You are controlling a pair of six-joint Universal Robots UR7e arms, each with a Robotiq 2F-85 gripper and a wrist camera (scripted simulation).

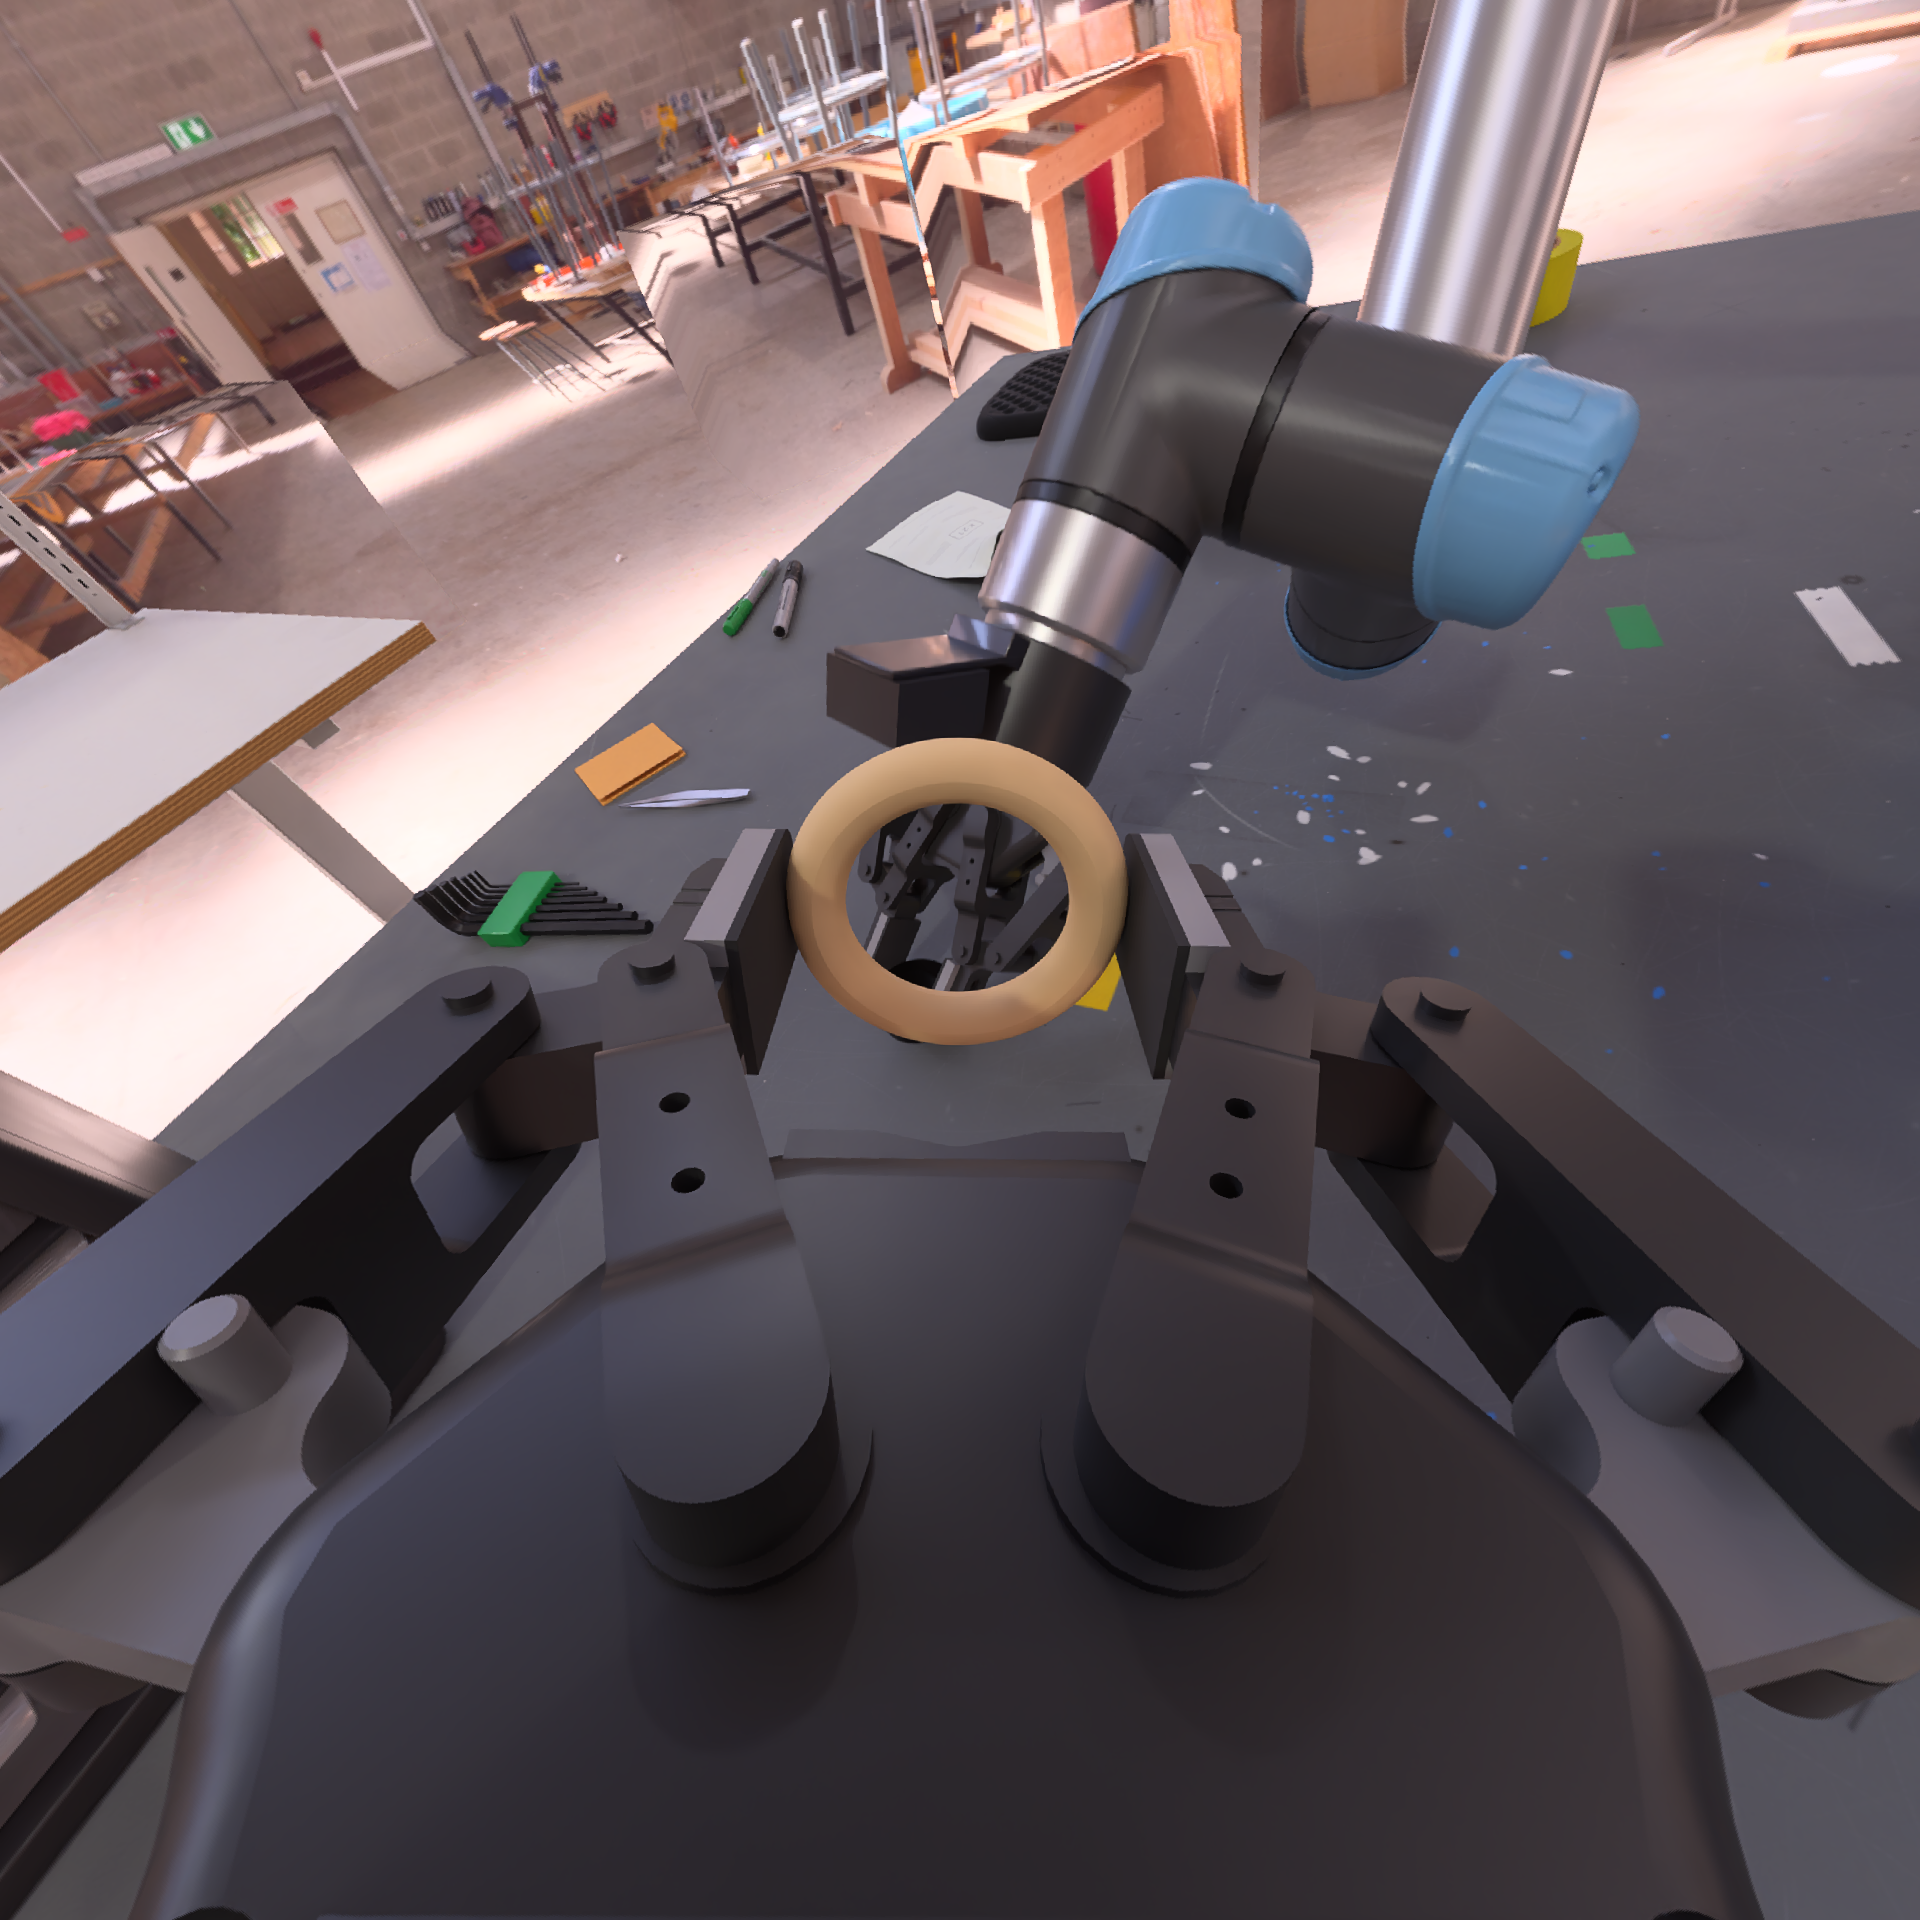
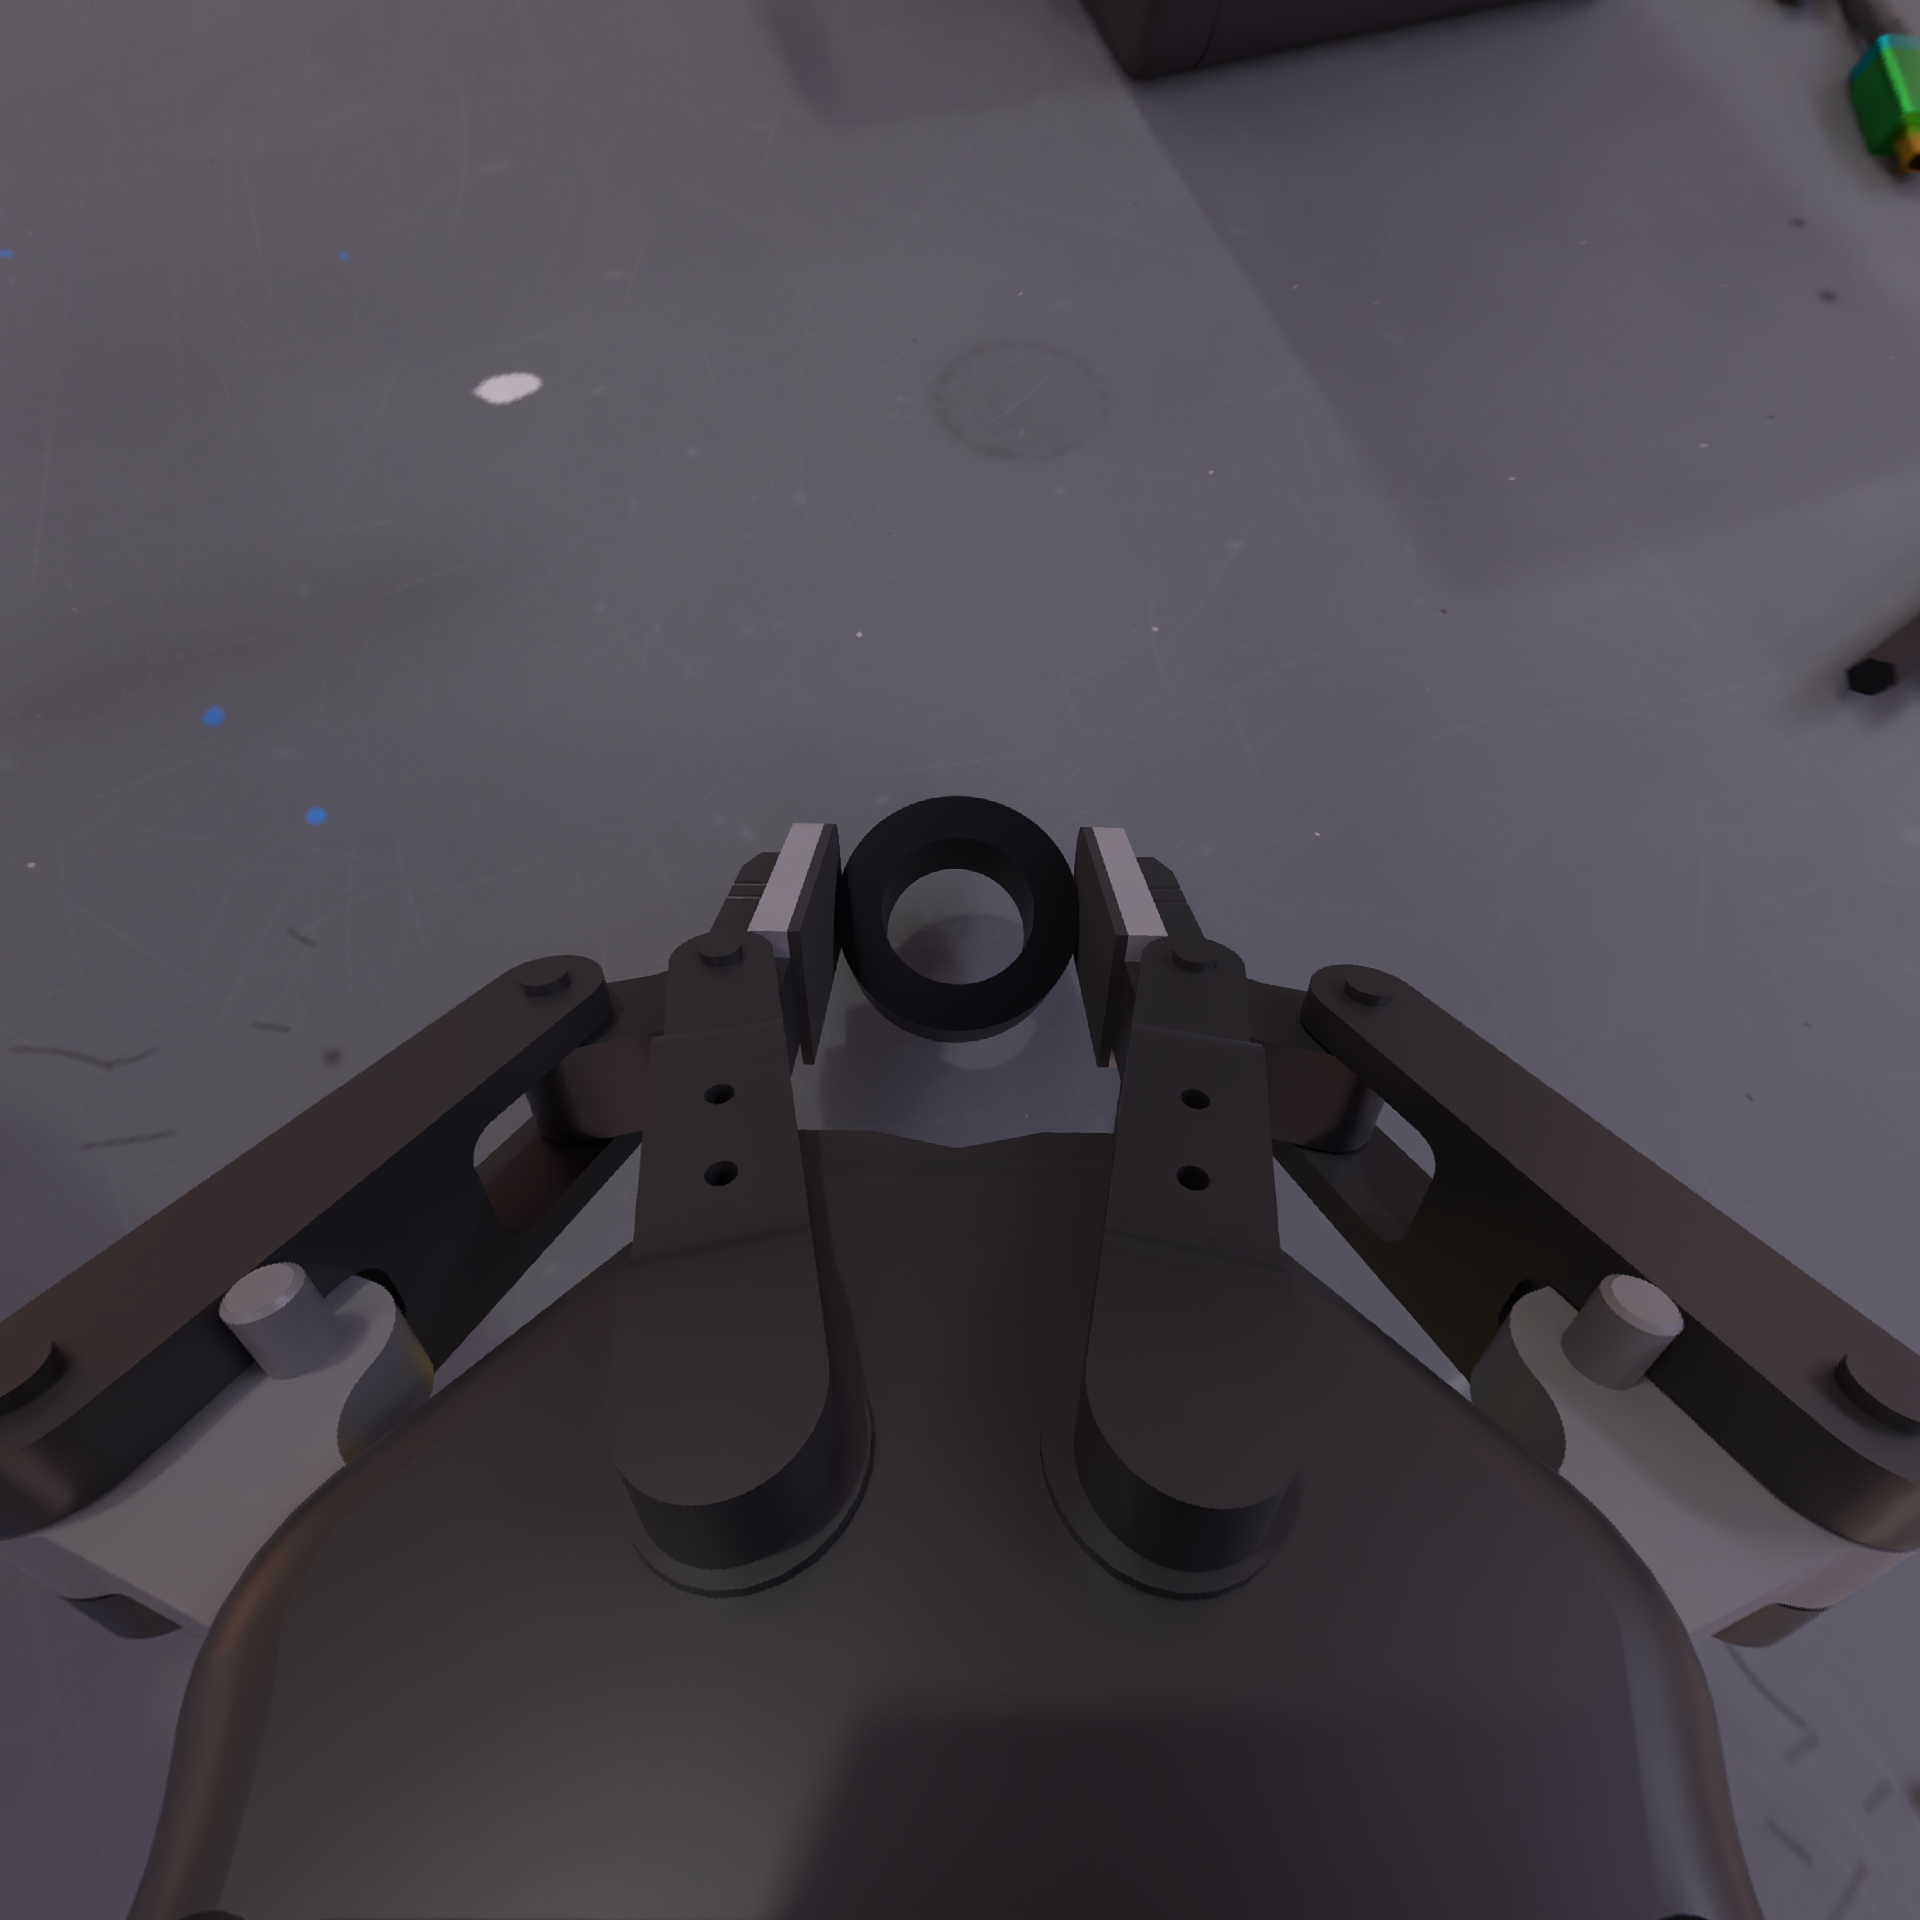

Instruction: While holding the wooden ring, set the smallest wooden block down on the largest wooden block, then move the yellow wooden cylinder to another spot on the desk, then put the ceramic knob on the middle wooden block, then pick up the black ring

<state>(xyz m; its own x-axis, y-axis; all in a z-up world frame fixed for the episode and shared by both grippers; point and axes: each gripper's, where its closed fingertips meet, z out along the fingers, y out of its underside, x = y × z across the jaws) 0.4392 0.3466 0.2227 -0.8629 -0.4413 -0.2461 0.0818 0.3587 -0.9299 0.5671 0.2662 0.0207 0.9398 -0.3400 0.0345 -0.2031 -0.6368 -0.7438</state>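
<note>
In the left wrist view my left gripper [image 1: 956, 914] is shut on the tan wooden ring [image 1: 821, 935], held upright above the grey desk [image 1: 1558, 935]. Beyond it the right arm [image 1: 1299, 436] reaches down; its gripper [image 1: 935, 966] shows through the ring's hole, close to the desk. In the right wrist view my right gripper [image 2: 956, 935] is shut on the black ring [image 2: 956, 997], both pads against its sides, at or just above the desk [image 2: 623, 520]. A yellow sliver [image 1: 1103, 987] shows behind the wooden ring. A yellow round object [image 1: 1558, 275] stands far back. The blocks and knob are not in view.
Left of the grippers lie a hex key set in a green holder [image 1: 530, 909], tweezers [image 1: 686, 798], an orange card [image 1: 629, 762], two markers [image 1: 764, 597] and a paper [image 1: 940, 535]. The desk's left edge is near them. A green object [image 2: 1886, 94] lies at the upper right.
</note>
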